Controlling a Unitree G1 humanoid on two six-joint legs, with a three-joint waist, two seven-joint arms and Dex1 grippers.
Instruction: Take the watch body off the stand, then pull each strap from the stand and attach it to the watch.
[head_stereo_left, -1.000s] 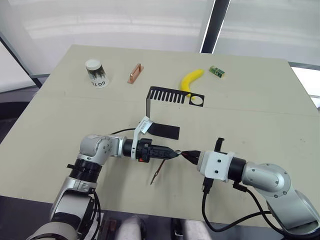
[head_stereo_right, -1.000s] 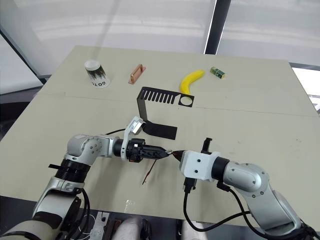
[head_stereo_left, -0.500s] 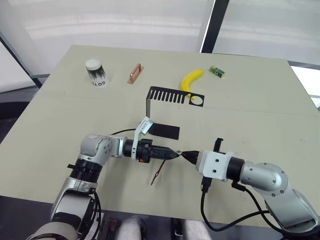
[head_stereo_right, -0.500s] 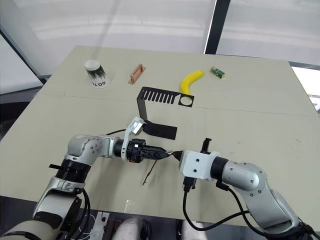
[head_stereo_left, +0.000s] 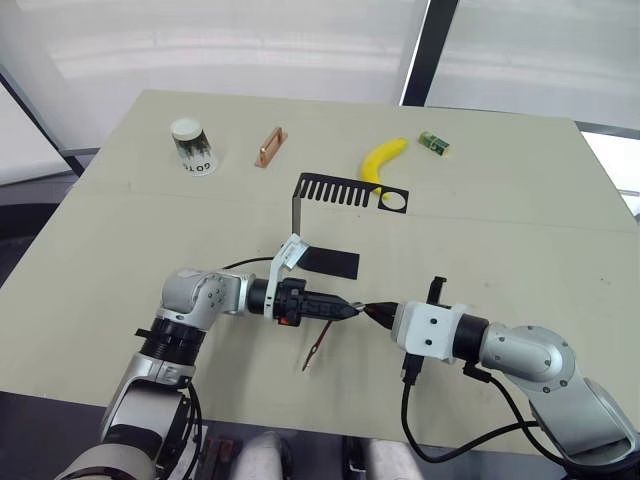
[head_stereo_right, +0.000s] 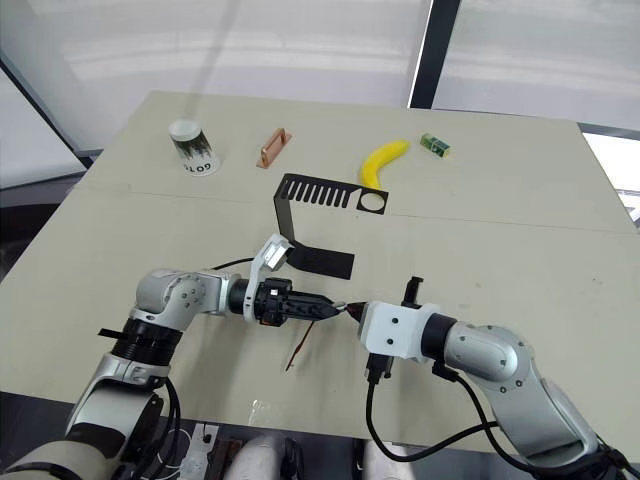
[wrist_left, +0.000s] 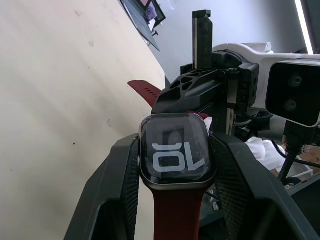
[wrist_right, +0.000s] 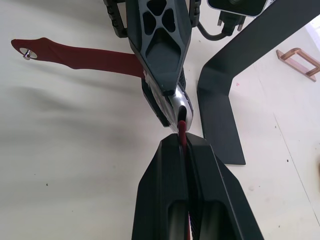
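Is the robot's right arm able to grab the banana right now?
Probably not. The right gripper is shut on a strap it is pressing to the watch body, and the banana lies far across the table, beyond the stand.

It looks like a robot test lab or office workroom. A plain beige table (head_stereo_left: 520, 230) stands by tall frosted windows with a dark mullion (head_stereo_left: 415, 50) at the far side. Scattered on it are unrelated props: a paper cup (head_stereo_left: 192, 146), a copper handle (head_stereo_left: 271, 146), a banana (head_stereo_left: 382, 160) and a small green box (head_stereo_left: 433, 143).
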